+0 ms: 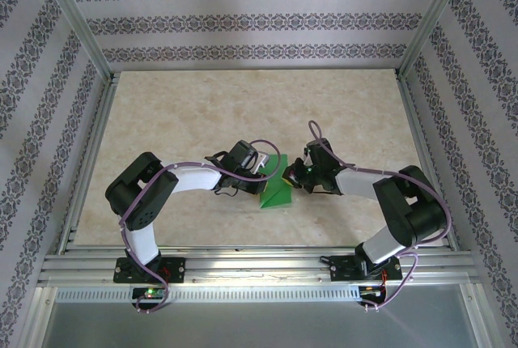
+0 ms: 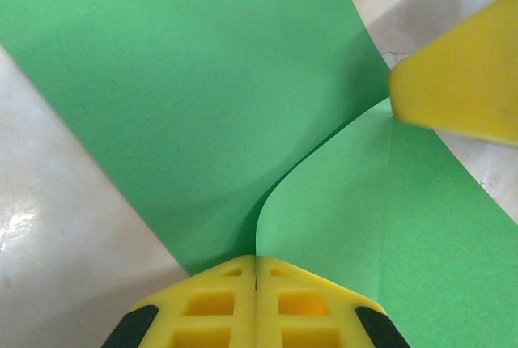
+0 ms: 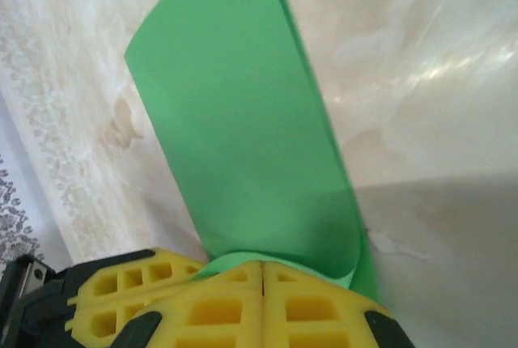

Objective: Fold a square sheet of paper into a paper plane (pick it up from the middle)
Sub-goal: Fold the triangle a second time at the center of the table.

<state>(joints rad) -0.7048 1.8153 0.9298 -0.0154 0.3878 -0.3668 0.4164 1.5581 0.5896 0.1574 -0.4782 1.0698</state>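
Arms bolted at six o'clock of the overhead view reach inward and meet near the middle of the table. Left gripper, pressed fully together, pinches the paper at a soft bend where two green flaps rise apart. Right gripper, also clamped tight, only touches a curled loop of the same sheet. One of its yellow fingers shows at two o'clock in the left wrist view, touching the paper's edge. From overhead the paper sits between the two grippers, with a triangular part spreading toward six o'clock on the table. Beyond, bare tabletop runs to patterned walls at twelve o'clock.

Risks, as a judgement: the left gripper holds one thin sheet and the right only touches it, so pulling hard could tear it. The bend looks rounded, not creased, so pressing it flat now may set a crooked fold. The left grip covers little paper, so a sideways tug could slip it free and let the flaps spring open
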